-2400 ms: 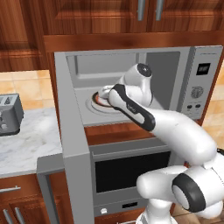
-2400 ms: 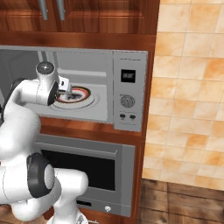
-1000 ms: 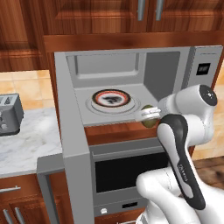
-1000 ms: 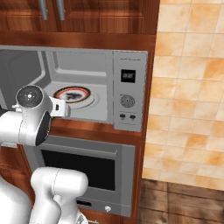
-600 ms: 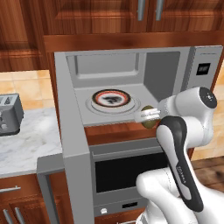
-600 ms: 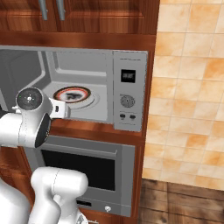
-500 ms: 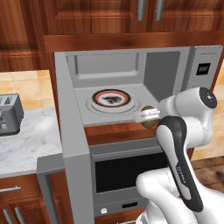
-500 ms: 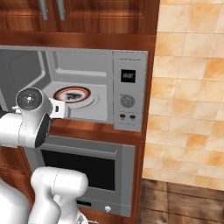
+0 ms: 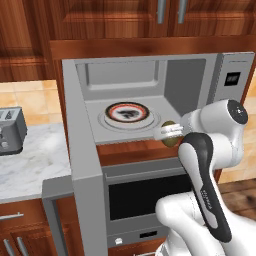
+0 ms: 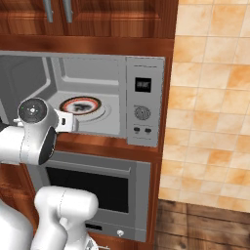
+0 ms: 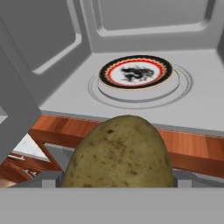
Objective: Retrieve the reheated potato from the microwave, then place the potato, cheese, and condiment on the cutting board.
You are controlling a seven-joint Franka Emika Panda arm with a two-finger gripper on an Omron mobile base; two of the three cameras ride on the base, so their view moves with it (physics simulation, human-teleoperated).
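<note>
We see the potato large at the bottom of the hand view: an olive-brown oval lump with a mottled, speckled skin, darker flecks scattered across it. The gripper has its fingers clamped on the potato, one on each side, standing wide because the potato fills the gap between them. From the left base view the potato hangs just in front of the microwave, outside its cavity and a little below the level of its floor, toward its right side.

Inside the microwave a round plate with a black rim, a red ring and a dark figure on a white centre sits on the turntable, well behind the potato. The microwave door stands swung open to the left of the cavity. Its control panel, with display and dial, is on the right side.

Below the microwave is a grey oven with a dark window. Wooden cabinets hang above the microwave. Left of the microwave a pale marbled tabletop carries what looks like a grey toaster, partly cut off at the frame edge. Right of the microwave the wall is orange tile.
</note>
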